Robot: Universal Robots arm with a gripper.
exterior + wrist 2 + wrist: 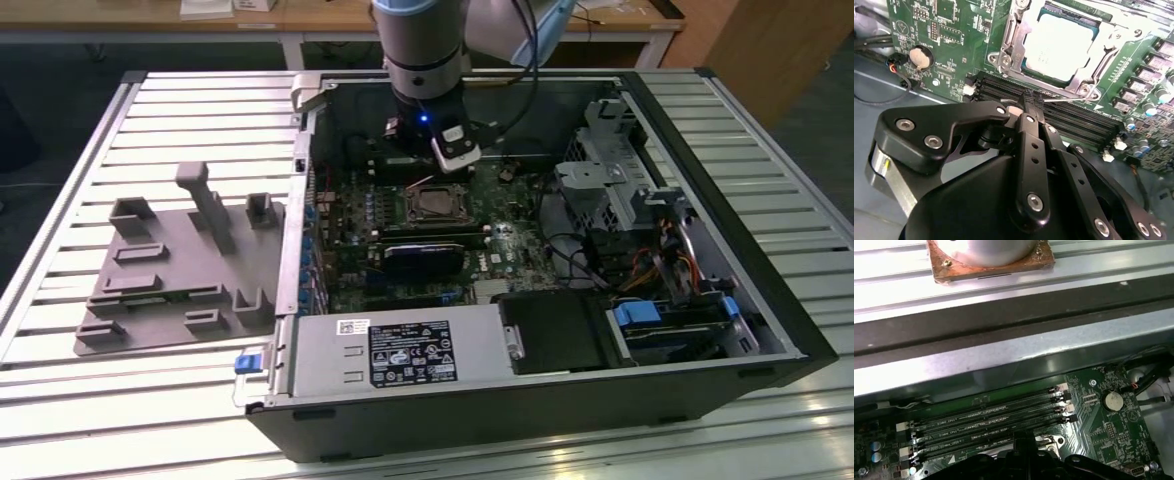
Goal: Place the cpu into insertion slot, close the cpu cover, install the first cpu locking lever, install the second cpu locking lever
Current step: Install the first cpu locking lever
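Silver-grey square cpu seated, silvery frame cpu cover down just ahead of black gripper, closed together; one latching step looks pending.

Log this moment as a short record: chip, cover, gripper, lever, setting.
chip: cpu seated in the insertion slot, silver top up
cover: cpu cover down, framing the chip
gripper: gripper shut, tips over the memory slots beside the socket
lever: thin metal rod runs out from the tips; cannot tell if gripped
setting: open computer case on a slatted table
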